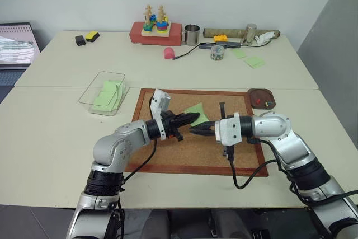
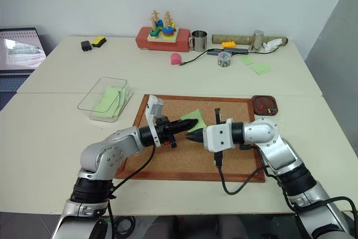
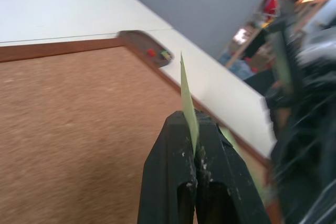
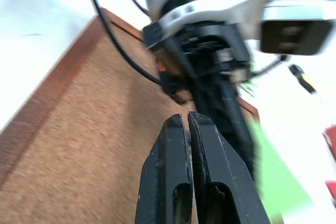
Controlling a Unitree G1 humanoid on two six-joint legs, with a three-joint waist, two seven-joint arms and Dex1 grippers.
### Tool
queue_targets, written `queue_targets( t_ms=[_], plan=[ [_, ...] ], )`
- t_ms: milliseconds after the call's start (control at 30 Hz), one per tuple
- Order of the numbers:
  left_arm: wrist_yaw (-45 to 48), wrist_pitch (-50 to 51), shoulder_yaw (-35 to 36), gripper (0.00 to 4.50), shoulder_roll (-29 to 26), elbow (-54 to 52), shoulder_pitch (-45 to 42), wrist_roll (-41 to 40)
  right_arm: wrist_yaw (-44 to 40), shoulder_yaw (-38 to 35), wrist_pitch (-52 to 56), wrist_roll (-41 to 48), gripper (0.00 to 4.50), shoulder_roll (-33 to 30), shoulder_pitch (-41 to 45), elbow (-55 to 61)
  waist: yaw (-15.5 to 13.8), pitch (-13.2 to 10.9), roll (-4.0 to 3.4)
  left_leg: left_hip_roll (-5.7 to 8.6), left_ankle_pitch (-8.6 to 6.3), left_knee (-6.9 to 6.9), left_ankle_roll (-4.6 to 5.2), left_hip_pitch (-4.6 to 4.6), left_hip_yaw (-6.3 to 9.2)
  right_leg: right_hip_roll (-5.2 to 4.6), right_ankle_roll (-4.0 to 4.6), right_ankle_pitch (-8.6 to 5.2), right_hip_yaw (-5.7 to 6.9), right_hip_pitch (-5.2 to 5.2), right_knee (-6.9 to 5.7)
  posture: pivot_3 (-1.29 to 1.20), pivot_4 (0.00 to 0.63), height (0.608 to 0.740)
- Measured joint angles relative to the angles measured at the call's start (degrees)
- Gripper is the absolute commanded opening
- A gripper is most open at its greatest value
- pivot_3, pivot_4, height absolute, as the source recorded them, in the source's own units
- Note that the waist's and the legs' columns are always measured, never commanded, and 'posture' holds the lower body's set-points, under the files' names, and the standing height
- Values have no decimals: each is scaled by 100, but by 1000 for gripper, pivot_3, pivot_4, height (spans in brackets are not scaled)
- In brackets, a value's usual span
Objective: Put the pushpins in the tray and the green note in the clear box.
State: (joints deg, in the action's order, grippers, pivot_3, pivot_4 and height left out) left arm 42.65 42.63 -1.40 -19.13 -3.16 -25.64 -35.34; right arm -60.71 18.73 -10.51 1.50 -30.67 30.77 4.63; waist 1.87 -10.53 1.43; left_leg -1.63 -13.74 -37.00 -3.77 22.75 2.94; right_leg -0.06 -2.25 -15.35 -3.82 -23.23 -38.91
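A: What carries everything?
B: A pale table (image 1: 56, 138), seamed across the middle.
A: And the near half?
B: The cork board (image 1: 184, 155), clear box (image 1: 89, 96) and tray (image 1: 260, 97).
A: Farther back?
B: A metal cup (image 1: 191, 34) and a red block (image 1: 156, 36).

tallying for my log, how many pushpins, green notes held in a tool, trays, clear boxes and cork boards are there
pushpins: 2 (one red, one yellow, both in the tray)
green note held in the left tool: 1
tray: 1
clear box: 1
cork board: 1
total: 6
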Motion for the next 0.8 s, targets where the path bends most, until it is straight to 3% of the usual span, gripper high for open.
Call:
queue_targets(
  t_ms=[267, 367, 600, 800],
  plan=[
    [-83, -451, 177, 49, -140, 362, -118, 383, 287, -707, 768, 609, 0, -52, -3, 328, -2, 0, 0, 0, 0, 0, 0, 1, 0, -1, 0, 0, 1, 0, 0, 0, 150, 740],
    [-69, -505, 181, 49, -106, 363, -146, 386, 806, -1194, 1490, 965, 0, 203, 60, 154, -3, 0, 0, 0, 0, -1, 0, 2, 0, -1, 1, 1, 1, 0, -1, 0, 150, 740],
    [92, -598, 48, 49, -70, -219, -379, 388, 2169, -2096, 2443, 1001, 0, 251, 348, -1628, -7, 0, 0, 3, 0, 1, 0, 6, -4, -3, 2, 1, -3, -2, 1, 0, 150, 740],
    [579, -1464, -925, 49, -406, -840, -597, 1159, 3133, -2739, 3105, 1051, 0, 215, 1112, -3274, 21, 0, -4, 3, 0, 10, 0, -4, -20, -1, 3, 1, -19, -3, 2, 0, 150, 740]
  ],
)
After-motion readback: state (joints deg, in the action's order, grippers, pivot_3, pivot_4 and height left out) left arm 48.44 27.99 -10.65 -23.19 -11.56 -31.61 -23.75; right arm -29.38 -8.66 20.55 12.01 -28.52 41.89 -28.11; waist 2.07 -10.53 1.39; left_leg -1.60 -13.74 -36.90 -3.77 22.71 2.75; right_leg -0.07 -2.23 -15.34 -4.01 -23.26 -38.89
